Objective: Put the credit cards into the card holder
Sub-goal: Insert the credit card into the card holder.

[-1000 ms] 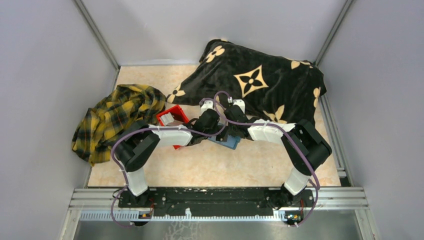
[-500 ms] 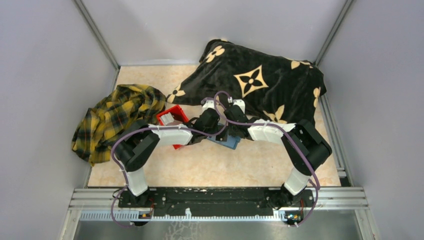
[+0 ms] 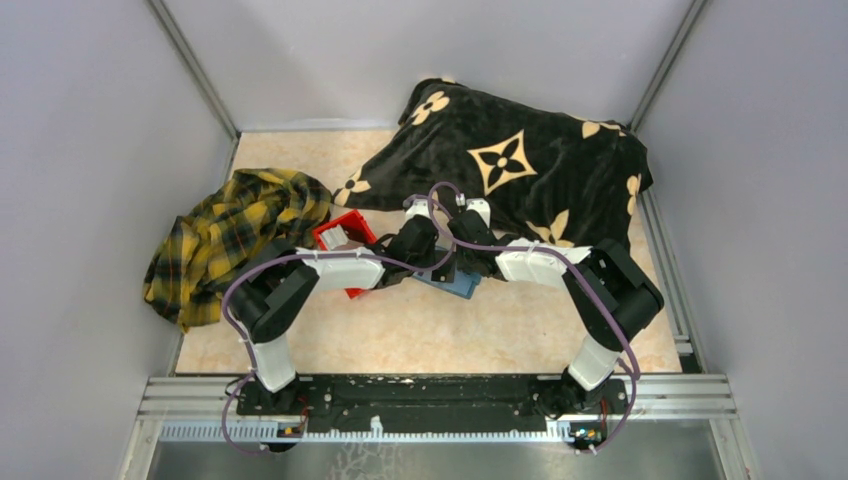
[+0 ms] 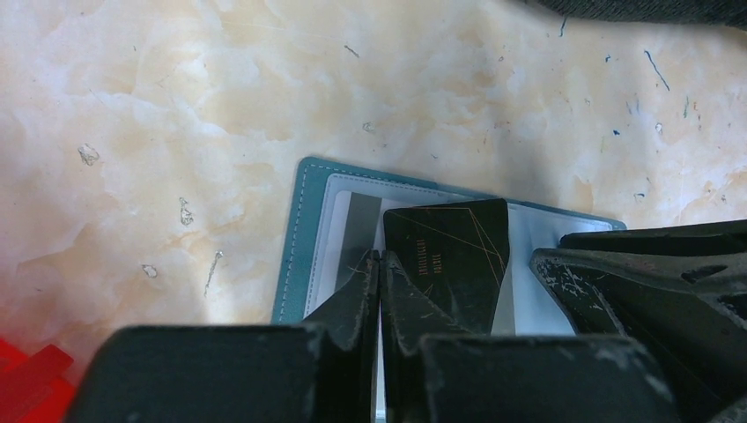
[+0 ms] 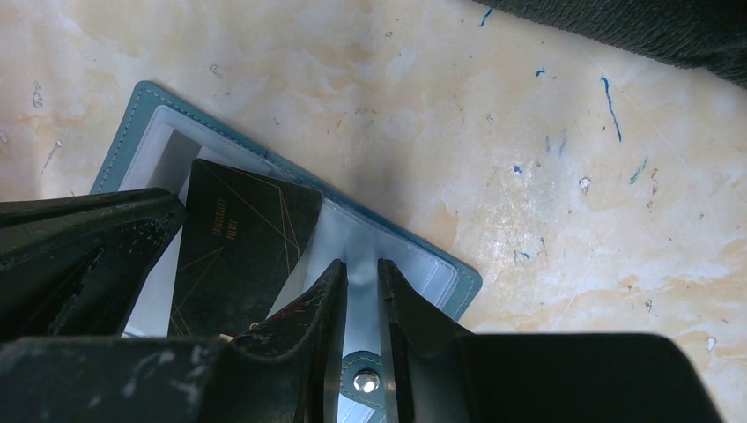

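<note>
My left gripper point(image 4: 380, 257) is closed together at the left edge of the black card point(image 4: 449, 247), which lies in the open wallet point(image 4: 292, 238) at centre frame. My right gripper point(image 5: 361, 264) stands slightly apart over the same wallet.

seen from above, only the left arm differs: its wrist, carrying the left gripper point(image 4: 380, 264), has shifted very slightly over the open card holder point(image 3: 462, 285). the small move came early, and the overhead view shows no further shift after it.
</note>
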Robot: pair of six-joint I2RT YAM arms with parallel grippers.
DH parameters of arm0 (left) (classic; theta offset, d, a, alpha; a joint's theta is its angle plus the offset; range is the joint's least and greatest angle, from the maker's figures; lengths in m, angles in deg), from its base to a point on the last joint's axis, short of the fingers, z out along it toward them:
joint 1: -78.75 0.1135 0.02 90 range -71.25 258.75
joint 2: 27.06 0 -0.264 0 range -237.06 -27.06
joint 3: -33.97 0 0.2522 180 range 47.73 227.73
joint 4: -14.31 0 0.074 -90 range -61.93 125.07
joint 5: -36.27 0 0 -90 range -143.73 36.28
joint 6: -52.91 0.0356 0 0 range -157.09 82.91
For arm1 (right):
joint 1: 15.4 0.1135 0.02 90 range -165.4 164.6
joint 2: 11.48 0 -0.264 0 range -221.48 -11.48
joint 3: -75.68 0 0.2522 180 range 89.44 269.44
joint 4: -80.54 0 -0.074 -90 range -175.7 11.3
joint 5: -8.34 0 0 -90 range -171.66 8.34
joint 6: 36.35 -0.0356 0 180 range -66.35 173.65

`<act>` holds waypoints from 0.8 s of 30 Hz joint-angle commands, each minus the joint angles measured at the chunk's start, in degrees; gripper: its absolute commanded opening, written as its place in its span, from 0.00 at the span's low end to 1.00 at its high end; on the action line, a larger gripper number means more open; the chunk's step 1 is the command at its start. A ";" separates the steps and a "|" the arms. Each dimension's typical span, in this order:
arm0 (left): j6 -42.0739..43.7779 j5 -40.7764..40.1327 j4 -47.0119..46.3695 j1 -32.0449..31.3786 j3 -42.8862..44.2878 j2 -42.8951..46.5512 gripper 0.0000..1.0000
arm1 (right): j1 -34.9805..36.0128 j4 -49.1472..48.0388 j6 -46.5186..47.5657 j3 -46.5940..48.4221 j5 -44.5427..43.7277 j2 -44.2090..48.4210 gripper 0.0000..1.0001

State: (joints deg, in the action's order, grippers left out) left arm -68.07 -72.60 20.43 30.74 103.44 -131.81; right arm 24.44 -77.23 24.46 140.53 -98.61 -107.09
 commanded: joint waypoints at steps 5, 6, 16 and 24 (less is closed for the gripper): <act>1.33 1.31 2.26 2.13 2.87 0.14 0.11 | -0.98 6.30 0.06 -1.66 -2.04 0.01 0.21; 1.34 1.78 2.35 2.42 3.22 -0.01 0.12 | -0.99 6.30 0.02 -1.68 -2.06 0.06 0.21; 2.34 4.23 4.82 3.01 7.07 -2.44 0.19 | -0.99 5.94 0.01 -2.06 -2.03 -0.01 0.21; 0.76 6.16 6.24 3.05 5.84 -2.69 0.17 | -0.99 5.80 0.02 -2.29 -2.03 -0.01 0.22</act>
State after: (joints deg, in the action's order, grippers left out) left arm -67.00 -68.03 25.37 33.65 109.27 -133.95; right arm 24.44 -77.21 24.44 140.46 -98.59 -107.00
